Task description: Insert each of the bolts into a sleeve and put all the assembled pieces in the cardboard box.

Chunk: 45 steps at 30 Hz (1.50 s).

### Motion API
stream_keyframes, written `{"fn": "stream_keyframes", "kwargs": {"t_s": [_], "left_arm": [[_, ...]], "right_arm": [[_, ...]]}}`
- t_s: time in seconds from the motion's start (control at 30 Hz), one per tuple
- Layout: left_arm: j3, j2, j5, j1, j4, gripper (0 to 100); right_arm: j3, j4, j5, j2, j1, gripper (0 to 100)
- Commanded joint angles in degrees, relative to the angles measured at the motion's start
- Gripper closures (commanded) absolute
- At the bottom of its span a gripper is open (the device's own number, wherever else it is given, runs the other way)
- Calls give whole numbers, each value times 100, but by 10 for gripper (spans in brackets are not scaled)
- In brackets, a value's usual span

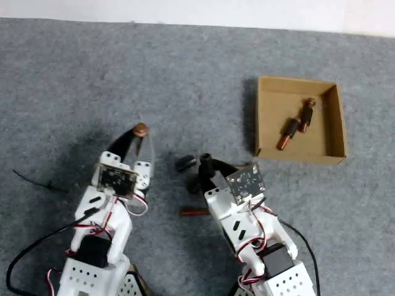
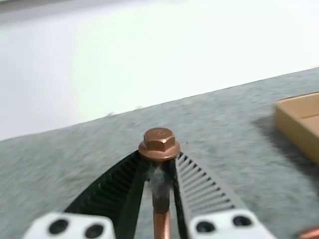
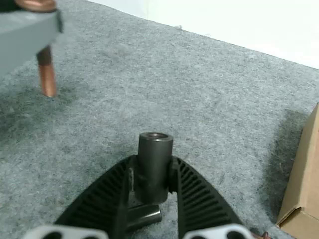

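My left gripper (image 1: 139, 137) is shut on a copper bolt (image 2: 159, 164), held upright with its hex head (image 1: 141, 129) above the fingertips, left of the table's middle. My right gripper (image 1: 205, 165) is shut on a black sleeve (image 3: 153, 162), held upright with its open bore facing up. The held bolt's shank (image 3: 47, 74) hangs above the carpet beyond the sleeve in the right wrist view. A second black sleeve (image 1: 185, 163) lies on the carpet between the arms, and a loose copper bolt (image 1: 194, 211) lies beside the right arm. The cardboard box (image 1: 265, 117) at the right holds two assembled pieces (image 1: 296, 125).
Grey carpet (image 1: 185, 80) covers the table, with a white wall along its far edge. A thin black cable tie (image 1: 37, 182) lies at the left. The box's near corner (image 3: 304, 199) stands close to the right gripper.
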Motion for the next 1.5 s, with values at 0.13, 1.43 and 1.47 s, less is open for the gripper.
{"fn": "stream_keyframes", "kwargs": {"t_s": [0.13,1.43,1.47], "left_arm": [[-426,-171,79,980,-132,994],[119,-171,2840,1402,-2136,994],[119,-171,2840,1411,-2031,994]], "right_arm": [[840,-189,571,-75,-75,995],[840,-549,686,-75,-409,995],[840,-637,686,-75,-479,995]]}}
